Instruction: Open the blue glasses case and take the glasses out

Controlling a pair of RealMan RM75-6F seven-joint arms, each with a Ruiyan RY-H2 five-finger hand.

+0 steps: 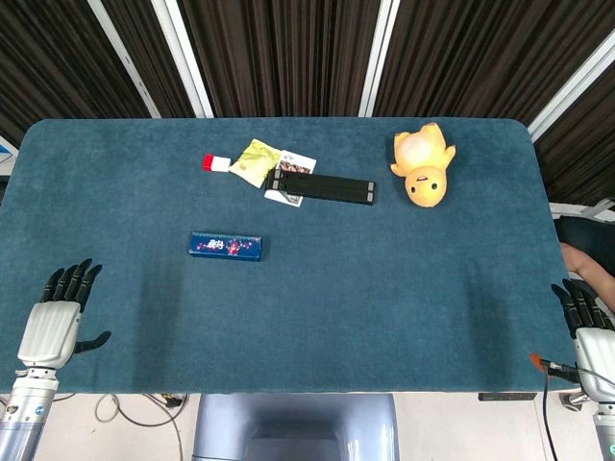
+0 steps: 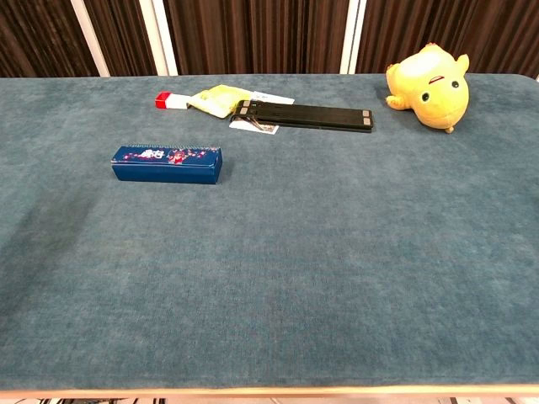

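Blue glasses case (image 1: 226, 247) lies closed, both hands apart from it.

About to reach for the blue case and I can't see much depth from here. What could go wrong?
1. The blue glasses case lies shut and flat, apart from both hands; a one-sided push may slide it on the cloth rather than open it.
2. The right hand sits at the table's near right edge, so the left hand looks the likelier reach.
3. The black bar lies just beyond; overreaching could knock it.

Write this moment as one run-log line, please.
blue glasses case: closed, untouched | left hand: open, near table edge | right hand: open, near edge | step: not started
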